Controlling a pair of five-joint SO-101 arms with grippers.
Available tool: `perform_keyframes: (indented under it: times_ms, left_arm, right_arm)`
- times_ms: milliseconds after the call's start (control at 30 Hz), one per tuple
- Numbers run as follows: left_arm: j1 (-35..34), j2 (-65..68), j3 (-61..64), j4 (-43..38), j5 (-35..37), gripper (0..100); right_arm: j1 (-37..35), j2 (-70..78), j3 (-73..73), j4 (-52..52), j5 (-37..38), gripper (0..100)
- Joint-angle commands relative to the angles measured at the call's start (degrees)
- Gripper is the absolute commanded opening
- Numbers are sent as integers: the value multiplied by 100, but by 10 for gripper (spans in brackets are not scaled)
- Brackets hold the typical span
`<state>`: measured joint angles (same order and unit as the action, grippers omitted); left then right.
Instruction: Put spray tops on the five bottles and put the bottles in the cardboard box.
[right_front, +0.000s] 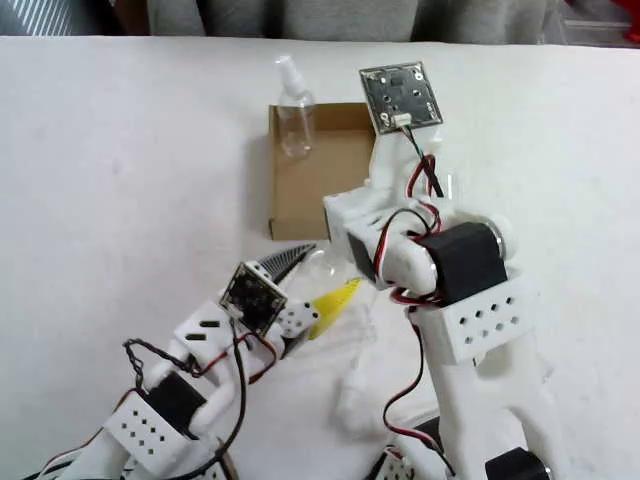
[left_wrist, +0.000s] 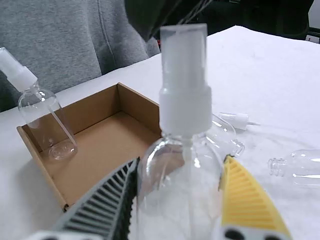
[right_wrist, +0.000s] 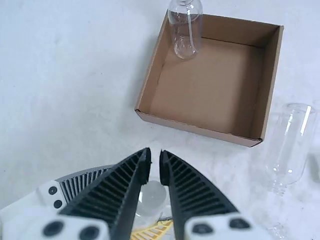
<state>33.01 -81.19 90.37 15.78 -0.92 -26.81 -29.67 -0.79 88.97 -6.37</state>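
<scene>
My left gripper (left_wrist: 180, 167) is shut on a clear bottle (left_wrist: 177, 190), held upright between its grey and yellow fingers just in front of the cardboard box (left_wrist: 95, 150). A white spray top (left_wrist: 183, 75) sits on the bottle's neck. My right gripper (right_wrist: 155, 159) hangs right above that spray top (right_wrist: 150, 197) with its black fingers shut and nothing between them. In the high view the left gripper (right_front: 312, 275) is at the box's (right_front: 305, 185) near edge. A second bottle with a spray top (right_front: 295, 110) stands in the box's far left corner.
To the right of the box a clear bottle without a top (right_wrist: 290, 145) lies on the white table. A loose spray top (left_wrist: 235, 119) and another topless bottle (left_wrist: 300, 167) lie near it. The right arm's body (right_front: 440, 260) hangs over the box's right side.
</scene>
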Motion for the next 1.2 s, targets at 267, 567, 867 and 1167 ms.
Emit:
perform_keyframes:
  times_ms: [267,567,867,1167]
  left_arm:
    - [-57,-136,-53,-132,-44,184]
    - [-66,-145,-53,-141,-53,184]
    - [-778,-136,0,-826,0,184]
    - [-1349,-136,-747,-967,0,184]
  right_arm:
    - [136,-163,-273,-31,18,18]
    - [1815,-163,-519,-13,70,18]
    - [3196,-215,-185,901,1169,17]
    - [4189,-1042,2101,400,2040,18]
